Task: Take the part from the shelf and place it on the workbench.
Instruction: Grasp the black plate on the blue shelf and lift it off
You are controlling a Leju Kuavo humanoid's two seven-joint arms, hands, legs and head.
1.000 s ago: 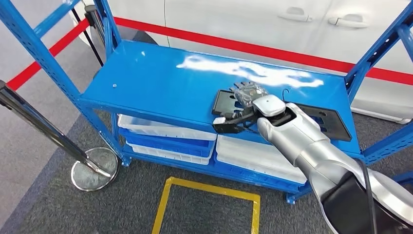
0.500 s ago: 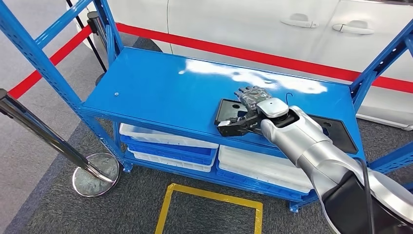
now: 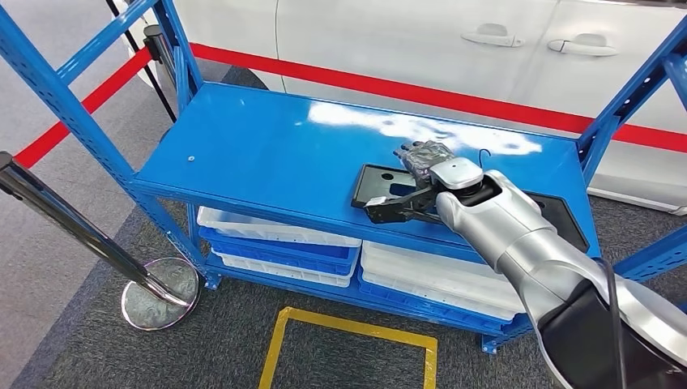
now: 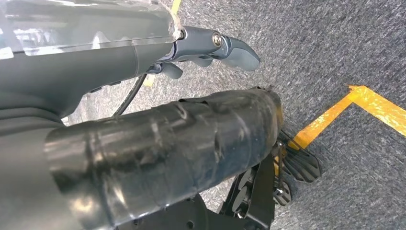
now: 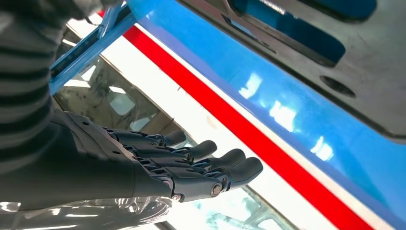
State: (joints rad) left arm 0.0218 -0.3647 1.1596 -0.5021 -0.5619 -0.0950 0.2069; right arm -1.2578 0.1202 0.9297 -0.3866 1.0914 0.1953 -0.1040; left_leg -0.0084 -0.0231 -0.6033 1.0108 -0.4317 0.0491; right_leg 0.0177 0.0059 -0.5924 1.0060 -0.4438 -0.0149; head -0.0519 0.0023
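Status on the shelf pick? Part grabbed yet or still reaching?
Done: the right hand has reached the black flat part on the blue shelf. In hand: the wrist camera's mount sits over the part's front edge, fingers past its back edge, and the right wrist view shows straight fingers with a gap to the part, so no firm grip. The part lies flat. Left: grip, lift, carry to the workbench. Left hand hangs over the floor.

The flat black part (image 3: 374, 183) lies on the blue shelf (image 3: 267, 150) near its front edge.
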